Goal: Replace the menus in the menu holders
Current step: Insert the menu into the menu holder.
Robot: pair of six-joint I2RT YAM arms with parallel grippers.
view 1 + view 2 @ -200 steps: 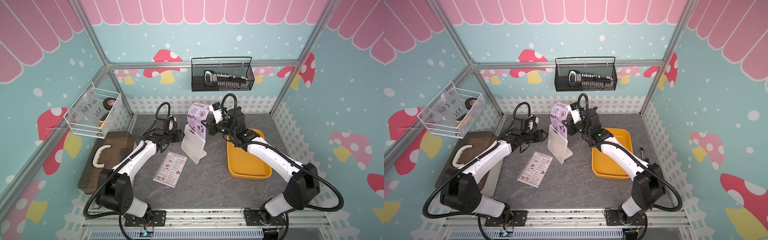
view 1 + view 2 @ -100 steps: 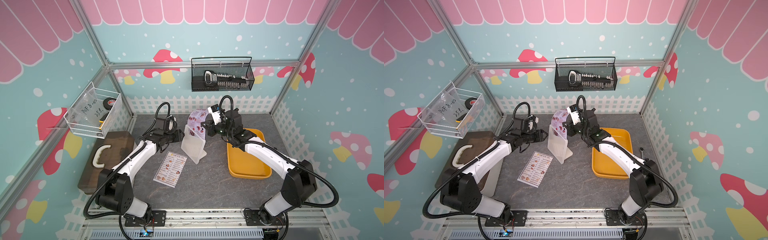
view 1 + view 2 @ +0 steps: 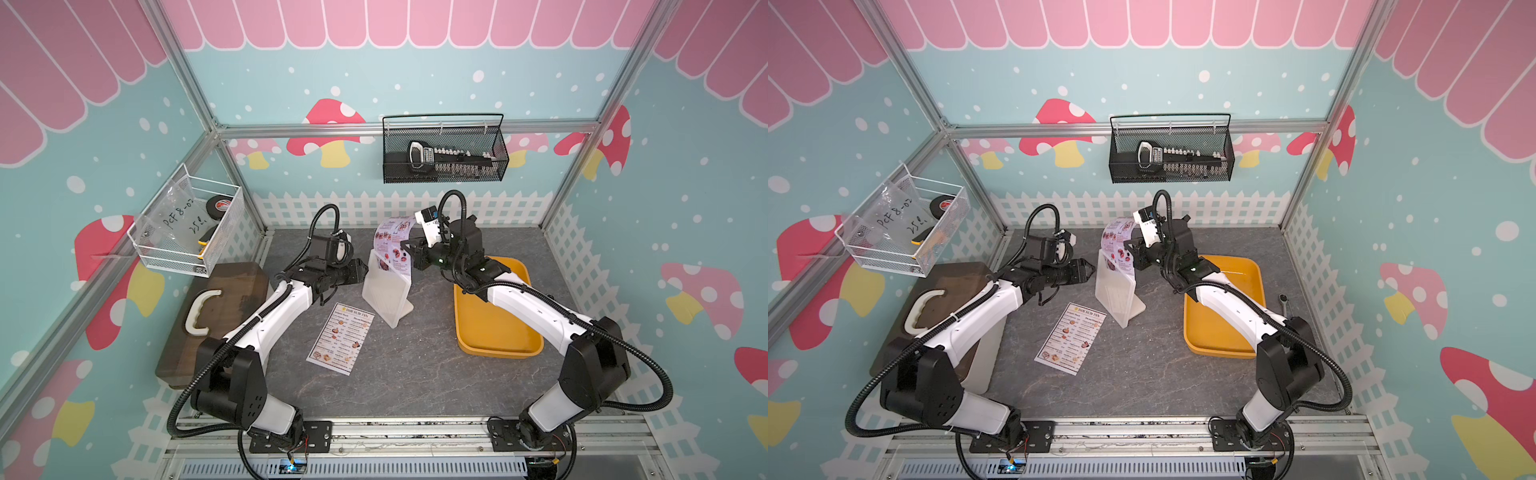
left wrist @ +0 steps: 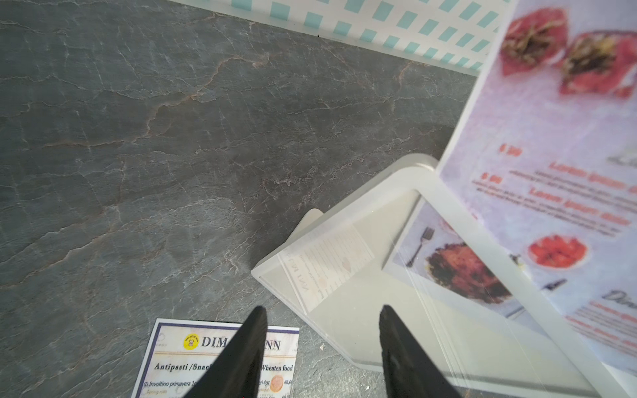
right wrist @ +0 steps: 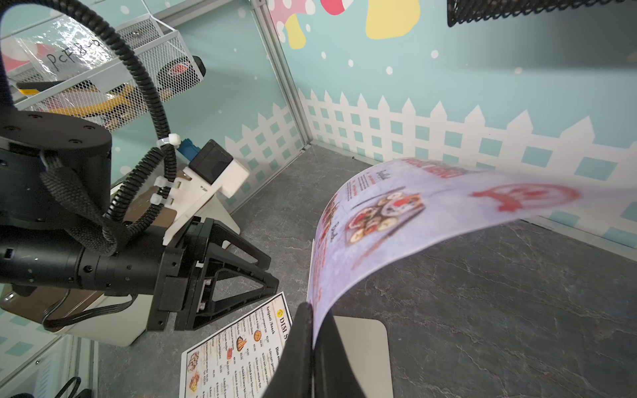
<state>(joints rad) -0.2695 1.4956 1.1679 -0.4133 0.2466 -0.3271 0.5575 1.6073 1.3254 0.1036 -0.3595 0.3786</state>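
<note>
We judge the swap to be about midway and unsettled. The menu holder (image 3: 388, 297) stands upright near the middle of the desk (image 3: 415, 374). Only the lower part of the SPECIAL MENU sheet (image 3: 392, 245) sits in its slot. In the left wrist view a food photo shows through the clear front, and the rest of the sheet rises out of the holder's top and curls over toward the back wall.

Our right hand (image 5: 315, 312) is pinched shut on that sheet's edge, just above the holder. We cannot tell from this moment alone whether the sheet is going in or coming out. Our left hand (image 4: 322, 310) is about half open and holds nothing. It hovers just beside the holder, on the side away from the tray.

The DIM SUM INN menu (image 3: 340, 338) lies flat on the desk just in front of the holder, with neither hand on it. Whichever sheet is meant to end up displayed, one has yet to be fully seated and the other set aside.

- **Yellow tray (image 3: 482, 328):** it sits beside the holder under our right arm, and we see nothing in it.
- **Black wire basket (image 3: 399, 166):** it hangs on the wall behind the holder and holds a dark tool.
- **White wire basket (image 3: 166, 255):** it hangs well apart from the holder, past our left arm, and holds a tape roll (image 3: 219, 204) and a clear bag (image 3: 183, 216).
</note>
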